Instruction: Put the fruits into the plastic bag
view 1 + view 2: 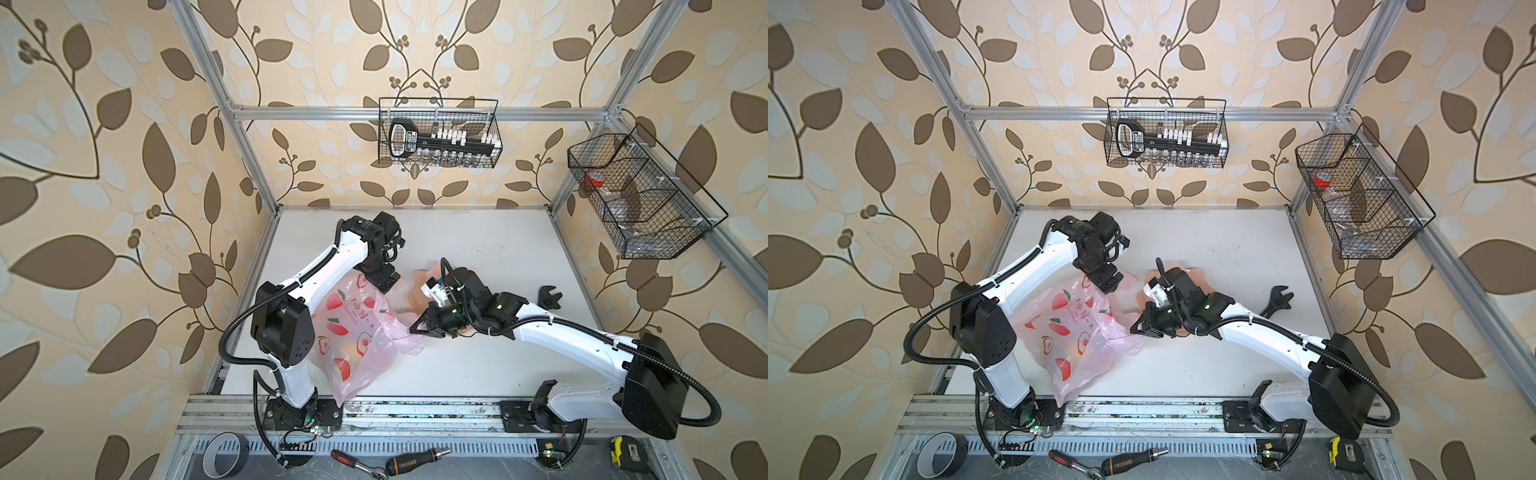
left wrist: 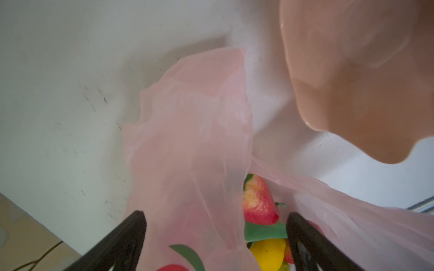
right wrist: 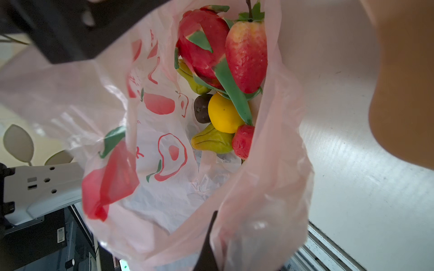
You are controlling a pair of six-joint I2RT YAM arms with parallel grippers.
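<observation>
The left pincer [image 2: 216, 214] gapes wide astride a fold of the bag [image 1: 353, 332], gripping nothing, while the right pincer [image 1: 415, 328] is clenched on its rim, with the fruits [image 3: 244, 58] inside, near the surface's [image 1: 478, 365] front-left corner.

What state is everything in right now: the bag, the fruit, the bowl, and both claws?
plastic bag: mouth open, fruit inside.
dragon fruit: in the bag.
strawberry: in the bag, against the dragon fruit.
lemon: in the bag.
pear: in the bag.
plum: in the bag.
bowl: beside the bag, inside not clearly seen.
left claw: open, astride a bag handle.
right claw: shut on the bag's rim.
</observation>
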